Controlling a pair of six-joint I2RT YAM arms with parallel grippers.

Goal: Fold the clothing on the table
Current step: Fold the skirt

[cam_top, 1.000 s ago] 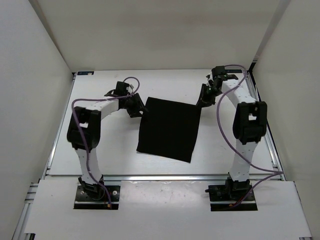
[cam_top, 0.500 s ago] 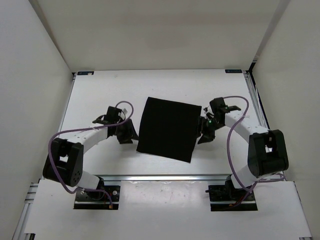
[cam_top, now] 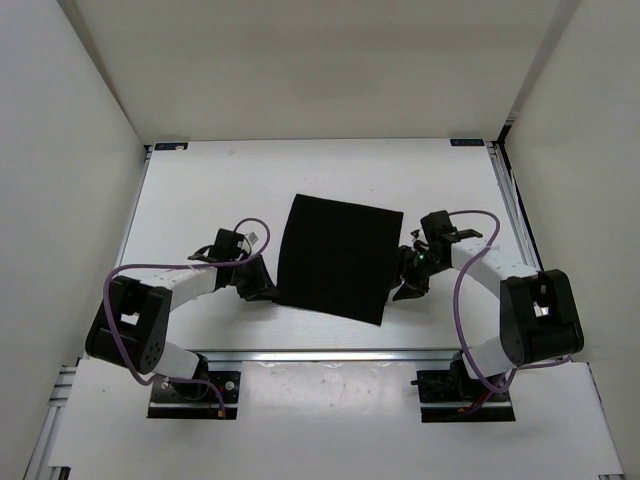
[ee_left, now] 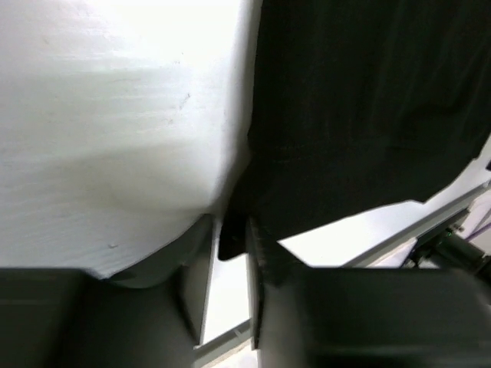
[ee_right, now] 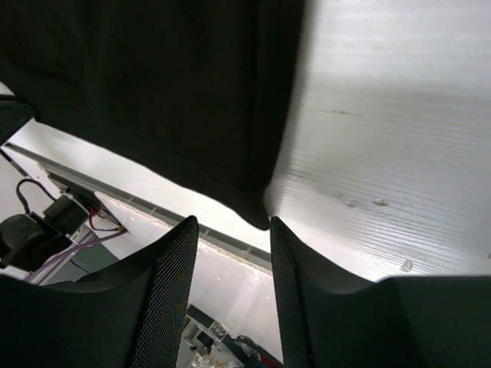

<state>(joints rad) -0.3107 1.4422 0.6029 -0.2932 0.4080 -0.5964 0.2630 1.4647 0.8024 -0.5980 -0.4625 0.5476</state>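
The left claw [ee_left: 230,234] is set with a narrow gap around the clothing [cam_top: 338,255] at its 8 o'clock corner, and a firm clamp cannot be told; the right claw [ee_right: 230,226] is held apart beside its 4 o'clock edge; the clothing is spread flat, centred on the surface [cam_top: 200,190].

Left arm [cam_top: 165,283] folded low, elbow out at 8 o'clock, forearm reaching toward 3. Left gripper [cam_top: 262,285] low, jaws narrowly apart. Right arm [cam_top: 497,268] mirrored, elbow at 4 o'clock, forearm reaching toward 9. Right gripper [cam_top: 410,280] low, jaws partly open.
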